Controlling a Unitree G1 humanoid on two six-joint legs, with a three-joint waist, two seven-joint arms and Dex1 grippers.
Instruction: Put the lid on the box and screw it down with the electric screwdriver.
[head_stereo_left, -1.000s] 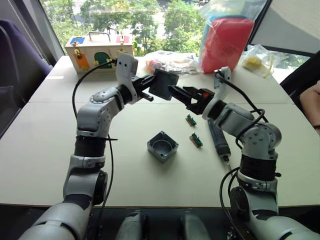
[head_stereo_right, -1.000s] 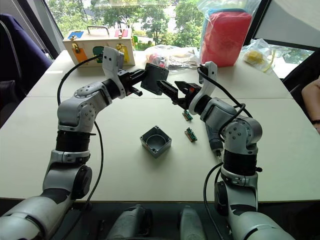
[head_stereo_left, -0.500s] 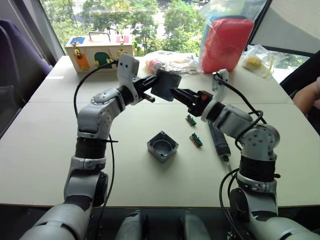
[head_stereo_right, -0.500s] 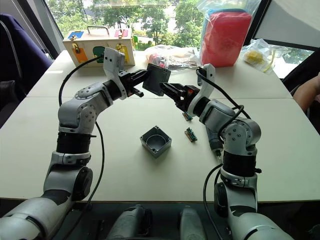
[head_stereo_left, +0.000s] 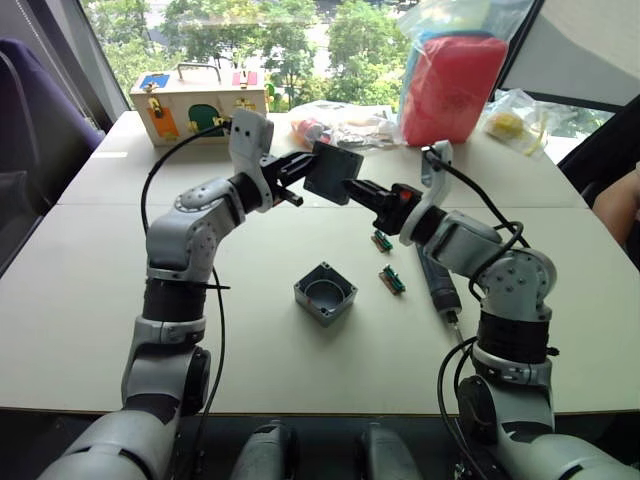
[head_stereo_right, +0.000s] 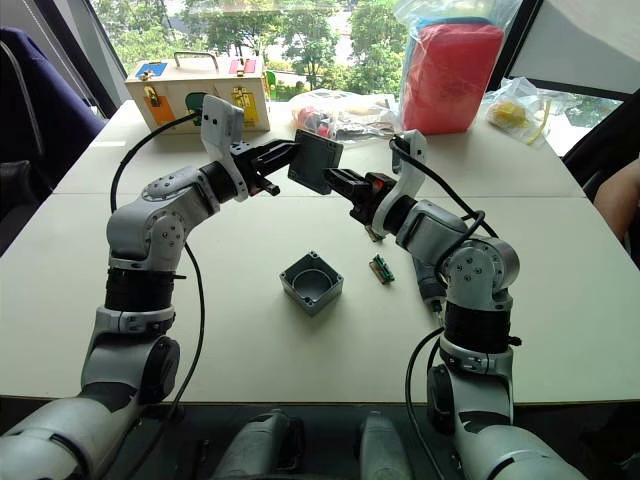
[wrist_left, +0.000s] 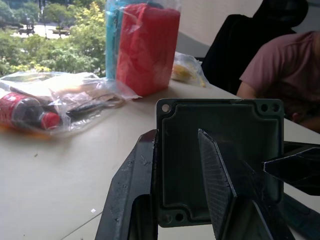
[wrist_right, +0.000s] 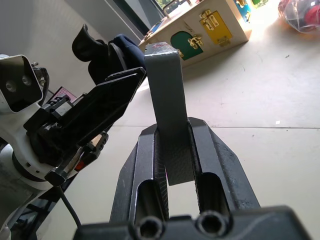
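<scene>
The lid (head_stereo_left: 333, 173), a small flat grey square with a raised rim and screw holes at its corners, is being held in the air above the bench (head_stereo_left: 90, 300), up and behind the box (head_stereo_left: 325, 293). Both arms are reaching inward and meeting at it. The left arm is bending at the elbow and stretching its forearm toward the middle, its left tool (head_stereo_left: 305, 175) letting go of the lid at one edge, with its black fingers apart. The right arm is coming in from the other side, and its right tool (head_stereo_left: 355, 187) is closing its fingers on the opposite edge of the lid; in the right wrist view the lid's grey edge (wrist_right: 167, 120) is sitting squeezed between the two fingers. The lid is standing on edge, tilted, its hollow side facing the left wrist camera.

The box is sitting open on the bench, its round recess facing up. The electric screwdriver (head_stereo_left: 437, 283) is lying flat on the bench to the right of the box, with two small green pieces (head_stereo_left: 391, 280) between them.

Compared with a second ago, the right tool has moved in from just short of the lid, where it hung open, and is now clamping it. The box and screwdriver are lying unchanged.
</scene>
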